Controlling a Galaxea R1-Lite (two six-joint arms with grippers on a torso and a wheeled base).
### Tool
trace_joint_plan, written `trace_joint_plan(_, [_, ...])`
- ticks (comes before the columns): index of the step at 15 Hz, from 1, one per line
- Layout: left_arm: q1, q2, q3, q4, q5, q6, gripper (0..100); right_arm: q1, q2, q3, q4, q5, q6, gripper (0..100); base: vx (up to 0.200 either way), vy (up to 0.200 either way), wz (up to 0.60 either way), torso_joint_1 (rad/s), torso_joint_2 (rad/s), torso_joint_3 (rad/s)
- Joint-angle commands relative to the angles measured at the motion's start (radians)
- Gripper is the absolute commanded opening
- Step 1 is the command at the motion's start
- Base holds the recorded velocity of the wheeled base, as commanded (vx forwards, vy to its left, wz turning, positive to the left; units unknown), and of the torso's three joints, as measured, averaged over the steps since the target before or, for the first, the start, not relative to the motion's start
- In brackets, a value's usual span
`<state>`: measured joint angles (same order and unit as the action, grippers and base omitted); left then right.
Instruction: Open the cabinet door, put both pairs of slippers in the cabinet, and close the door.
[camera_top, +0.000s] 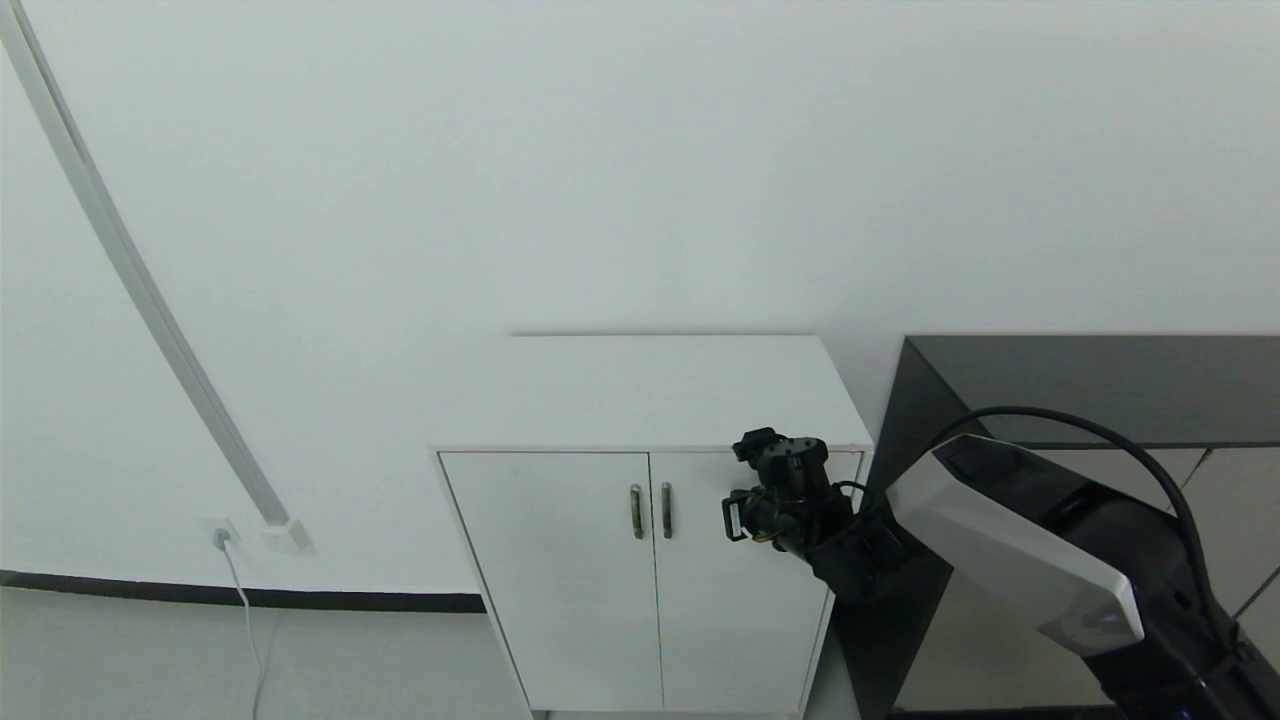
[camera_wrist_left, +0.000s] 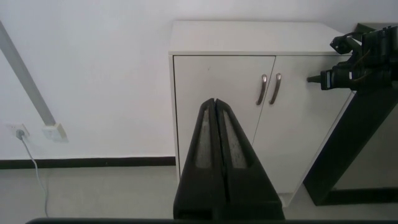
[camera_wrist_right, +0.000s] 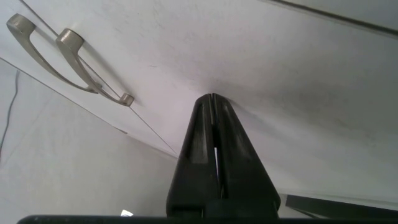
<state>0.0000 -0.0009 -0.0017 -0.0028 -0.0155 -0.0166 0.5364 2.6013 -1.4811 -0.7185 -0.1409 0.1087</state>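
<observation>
**A:** What do we have here, biggest thing first?

**B:** We see a white wall (camera_top: 640, 150). Against it the white cabinet (camera_top: 640, 400) stands upright on the floor (camera_top: 150, 660), long axis vertical, front turned toward us. A dark panel (camera_top: 1100, 380) stands just beside its right side.

**A:** And the doors?

**B:** Both are shut. The left door (camera_top: 560, 580) and the right door (camera_top: 740, 620) meet flush at a centre seam.

**A:** Where do we find the arms?

**B:** The right end effector (camera_top: 735, 518) is at the upper part of the right door, off to the right of the handles, and it points into the door. Its fingers are pressed together and hold nothing. The tip is at the door's surface, but we cannot tell whether it touches. The left end effector (camera_wrist_left: 214, 102) is well back from the cabinet and aimed at the left door. It too is closed and empty.

**A:** Smaller things?

**B:** The left handle (camera_top: 636, 511) and the right handle (camera_top: 667, 510) are slim metal bars. They run vertically, one on each side of the seam, near the top of the doors. On the wall, a pale conduit (camera_top: 130, 270) slants down to a socket (camera_top: 222, 535), and a cable (camera_top: 245, 610) hangs from the socket toward the floor.
</observation>
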Motion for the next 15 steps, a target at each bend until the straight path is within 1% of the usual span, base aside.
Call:
trace_joint_plan(1, [0.000, 0.001, 0.000, 0.000, 0.000, 0.000, 0, -0.004, 0.003, -0.001, -0.001, -0.002, 0.000, 0, 0.000, 0.000, 0.00, 0.000, 0.00, 0.000])
trace_joint_plan(4, [0.000, 0.001, 0.000, 0.001, 0.000, 0.000, 0, -0.012, 0.014, -0.019, -0.001, -0.003, 0.000, 0, 0.000, 0.000, 0.00, 0.000, 0.00, 0.000])
trace_joint_plan(9, [0.000, 0.001, 0.000, 0.000, 0.000, 0.000, 0, -0.010, 0.006, -0.005, -0.002, -0.022, -0.001, 0, 0.000, 0.000, 0.00, 0.000, 0.00, 0.000])
trace_joint_plan(11, [0.000, 0.001, 0.000, 0.000, 0.000, 0.000, 0, -0.003, -0.049, 0.077, -0.010, -0.022, 0.000, 0, 0.000, 0.000, 0.00, 0.000, 0.00, 0.000])
trace_joint_plan(12, [0.000, 0.001, 0.000, 0.000, 0.000, 0.000, 0, -0.003, -0.053, 0.084, -0.010, -0.022, 0.000, 0, 0.000, 0.000, 0.00, 0.000, 0.00, 0.000])
trace_joint_plan(13, [0.000, 0.001, 0.000, 0.000, 0.000, 0.000, 0, 0.016, -0.110, 0.163, -0.038, -0.020, 0.000, 0, 0.000, 0.000, 0.00, 0.000, 0.00, 0.000])
trace_joint_plan(15, [0.000, 0.001, 0.000, 0.000, 0.000, 0.000, 0, 0.037, -0.156, 0.234, -0.065, -0.020, -0.001, 0, 0.000, 0.000, 0.00, 0.000, 0.00, 0.000])
